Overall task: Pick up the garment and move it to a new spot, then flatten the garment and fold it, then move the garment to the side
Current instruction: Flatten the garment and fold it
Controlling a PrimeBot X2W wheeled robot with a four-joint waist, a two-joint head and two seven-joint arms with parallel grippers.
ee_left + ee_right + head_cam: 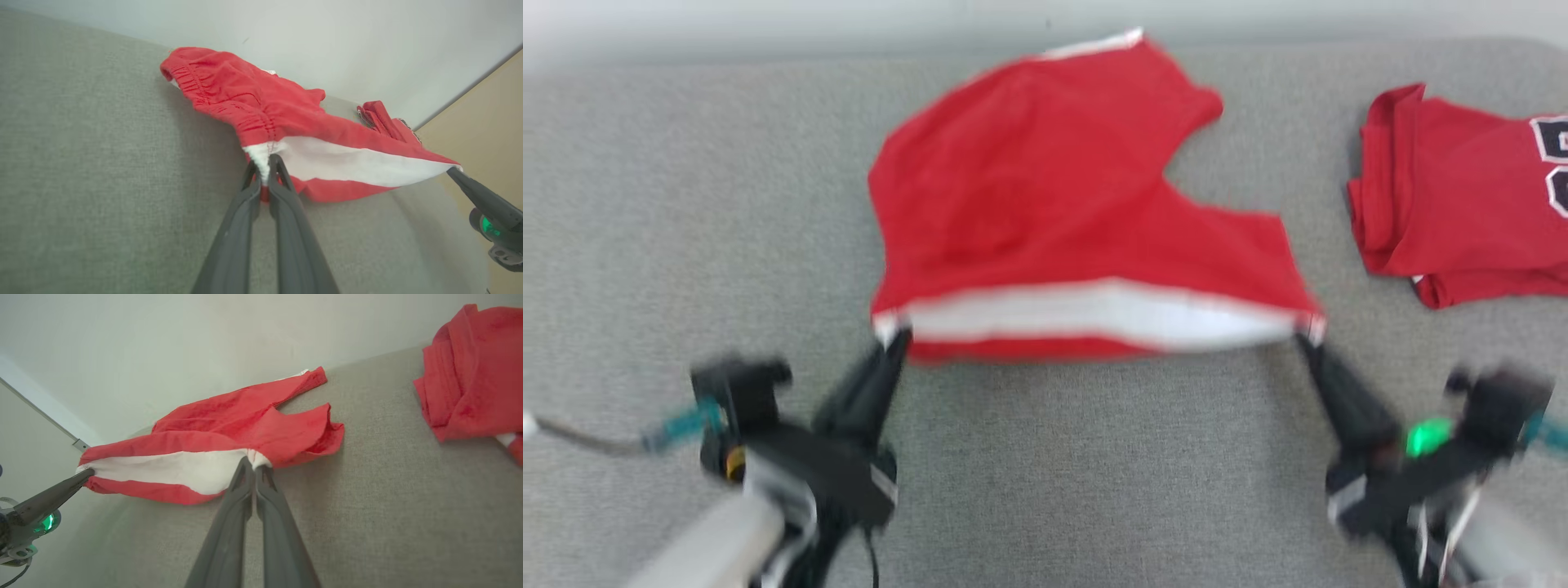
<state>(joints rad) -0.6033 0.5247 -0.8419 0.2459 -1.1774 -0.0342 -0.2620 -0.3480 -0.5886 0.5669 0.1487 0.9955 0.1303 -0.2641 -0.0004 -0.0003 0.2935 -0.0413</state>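
Your left gripper (894,336) and right gripper (1305,338) clamp the garment (1045,188) by its corners, to stretch it flat beside the folded shirt (1462,196).

We find no text that we can read. The folded red cloth garment (1462,188) at the right of the head view bears dark, white-edged printed characters (1553,140), cut by the frame's edge and too blurred to tell.
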